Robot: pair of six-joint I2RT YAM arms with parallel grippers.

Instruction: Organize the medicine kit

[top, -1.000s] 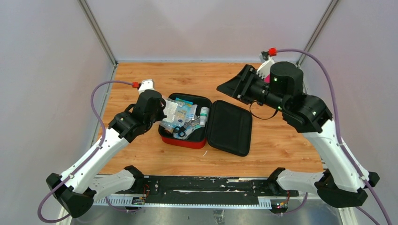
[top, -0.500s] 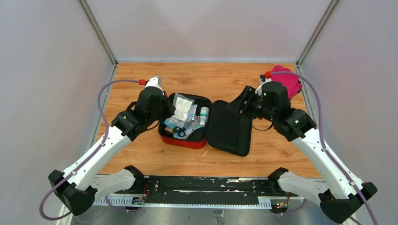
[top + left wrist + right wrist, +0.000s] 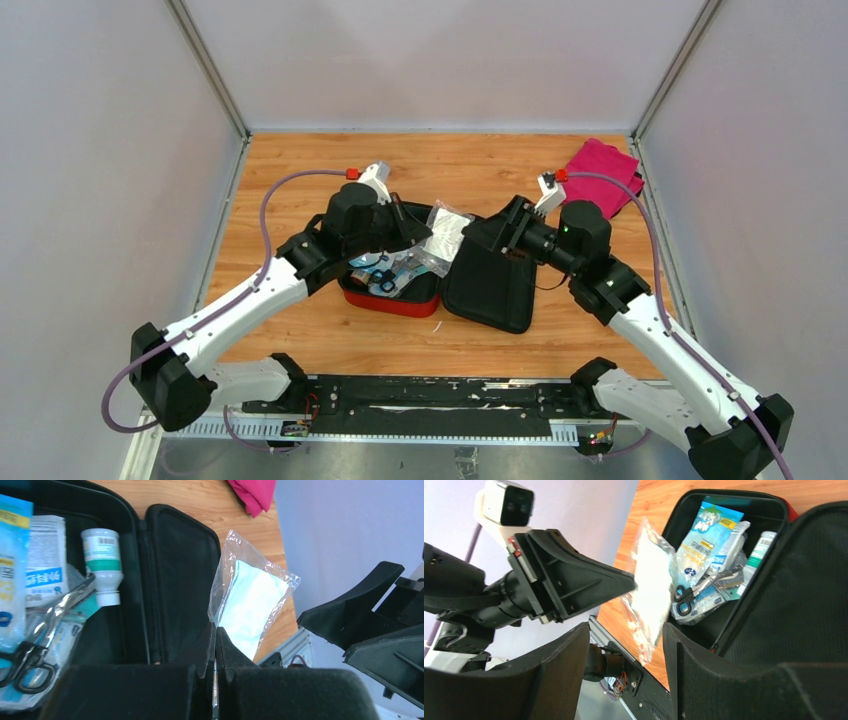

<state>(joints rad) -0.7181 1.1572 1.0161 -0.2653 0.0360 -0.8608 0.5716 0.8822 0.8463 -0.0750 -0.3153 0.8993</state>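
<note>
The medicine kit (image 3: pixel 402 303), a red zip case, lies open in mid-table with its black-lined lid (image 3: pixel 495 285) flat to the right. My left gripper (image 3: pixel 424 236) is shut on the edge of a clear packet (image 3: pixel 447 231) holding a white pad, held above the seam between tray and lid. From the left wrist, the packet (image 3: pixel 252 602) sticks up out of the closed left gripper (image 3: pixel 215 630). My right gripper (image 3: pixel 482 236) is open and faces the packet from the right. In its wrist view the packet (image 3: pixel 654 590) hangs just ahead of the right gripper (image 3: pixel 626 630).
The tray holds a white bottle (image 3: pixel 102 562), scissors (image 3: pixel 30 655), and blue-and-white sachets (image 3: pixel 706 530). A magenta folded cloth (image 3: pixel 603 172) lies at the back right corner. Metal frame posts and pale walls close in the table on three sides.
The left gripper lifted the packet out of the tray and carried it right, over the lid's edge. The right arm came down, its jaws widening, uncovering the magenta cloth.
</note>
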